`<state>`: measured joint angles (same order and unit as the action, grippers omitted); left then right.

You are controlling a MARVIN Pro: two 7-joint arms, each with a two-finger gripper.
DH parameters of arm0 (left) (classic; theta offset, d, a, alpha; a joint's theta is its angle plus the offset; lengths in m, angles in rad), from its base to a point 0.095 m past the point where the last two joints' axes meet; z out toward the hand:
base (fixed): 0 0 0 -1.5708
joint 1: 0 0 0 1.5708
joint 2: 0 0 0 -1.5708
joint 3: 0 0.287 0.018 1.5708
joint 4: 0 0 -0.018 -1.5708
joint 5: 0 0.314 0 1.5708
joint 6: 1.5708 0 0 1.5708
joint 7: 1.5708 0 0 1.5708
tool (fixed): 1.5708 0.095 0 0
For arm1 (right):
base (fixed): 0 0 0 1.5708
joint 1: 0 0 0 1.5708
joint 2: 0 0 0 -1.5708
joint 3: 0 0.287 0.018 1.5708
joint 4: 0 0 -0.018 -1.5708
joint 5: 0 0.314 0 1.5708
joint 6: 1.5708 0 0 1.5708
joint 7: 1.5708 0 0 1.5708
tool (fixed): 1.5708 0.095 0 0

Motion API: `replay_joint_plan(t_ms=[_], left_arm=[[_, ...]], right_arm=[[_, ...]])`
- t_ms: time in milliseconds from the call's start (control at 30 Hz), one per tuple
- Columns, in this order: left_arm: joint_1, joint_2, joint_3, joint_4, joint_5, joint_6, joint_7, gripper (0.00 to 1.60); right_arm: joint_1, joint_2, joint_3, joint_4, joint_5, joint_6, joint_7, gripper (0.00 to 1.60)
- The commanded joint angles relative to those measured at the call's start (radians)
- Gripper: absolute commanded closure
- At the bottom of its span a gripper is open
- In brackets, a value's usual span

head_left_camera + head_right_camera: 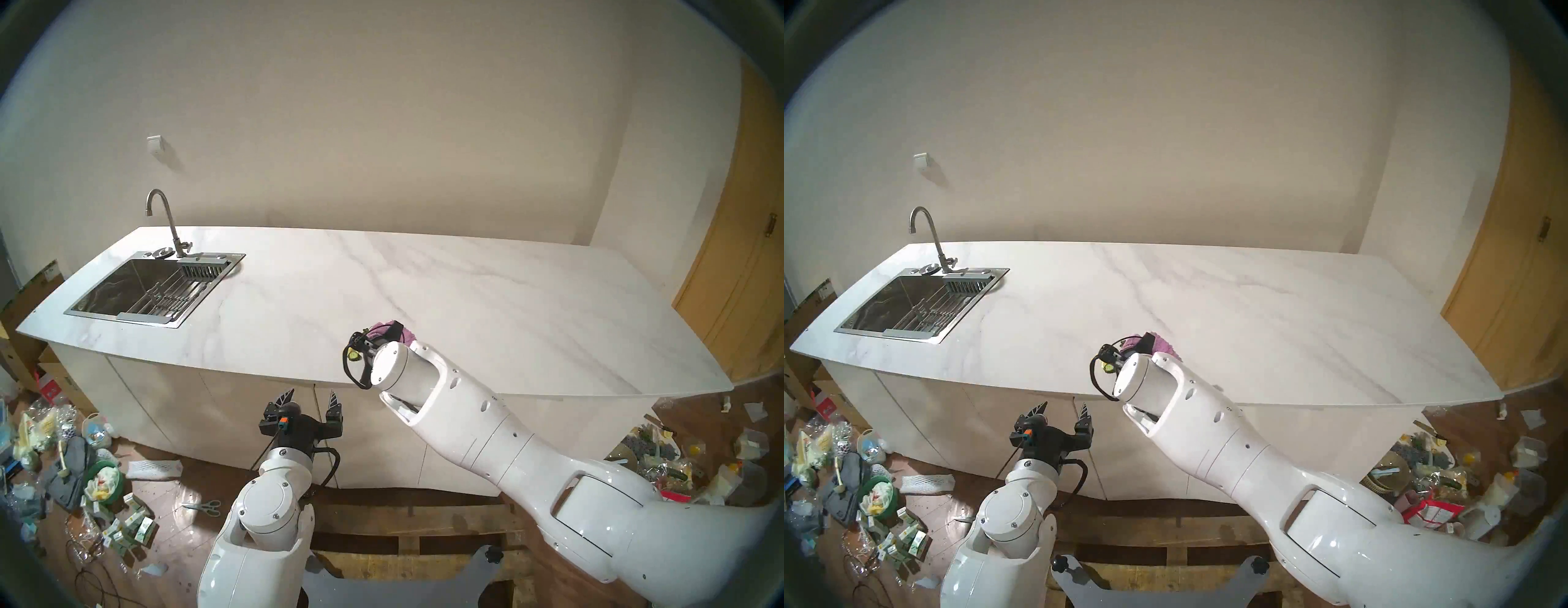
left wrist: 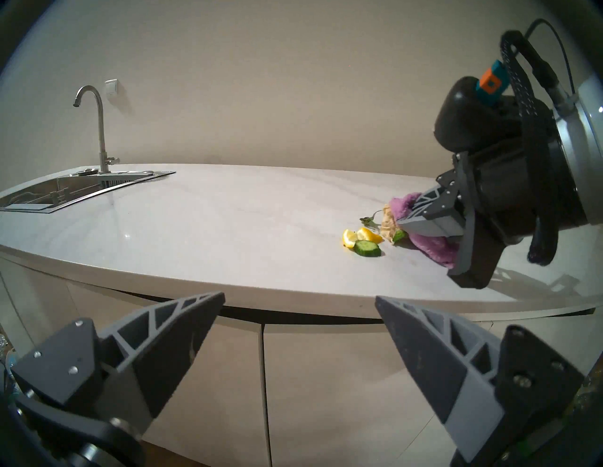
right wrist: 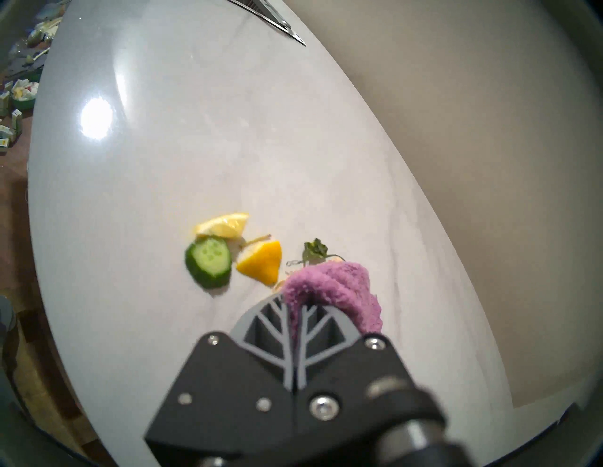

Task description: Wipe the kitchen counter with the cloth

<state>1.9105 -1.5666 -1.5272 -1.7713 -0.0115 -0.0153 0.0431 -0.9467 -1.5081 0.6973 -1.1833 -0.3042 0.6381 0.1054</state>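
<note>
While clamped in the right end effector (image 3: 295,321), cloth (image 3: 339,287) pressed low on desk (image 1: 488,297) near front edge, likely to shove scraps (image 3: 225,252) leftward; left end effector (image 1: 309,399) spread, idle below.

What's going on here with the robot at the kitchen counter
The right end effector is shut on the purple cloth, pressing it onto the white kitchen counter beside food scraps: a cucumber slice, two lemon pieces and a green sprig. The left end effector hangs open below the counter's front edge, holding nothing.
</note>
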Motion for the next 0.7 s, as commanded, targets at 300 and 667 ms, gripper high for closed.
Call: replay_joint_plan(t_ms=[300, 667], left_arm=[[-0.007, 0.001, 0.002, -0.025, -0.001, -0.007, -0.004, 0.00], [-0.006, 0.001, 0.002, -0.027, -0.001, -0.007, -0.004, 0.00]], right_arm=[[0.152, -0.200, -0.021, 0.203, -0.004, 0.008, -0.114, 1.60], [0.188, -0.068, 0.007, 0.168, -0.034, -0.034, -0.148, 1.60]])
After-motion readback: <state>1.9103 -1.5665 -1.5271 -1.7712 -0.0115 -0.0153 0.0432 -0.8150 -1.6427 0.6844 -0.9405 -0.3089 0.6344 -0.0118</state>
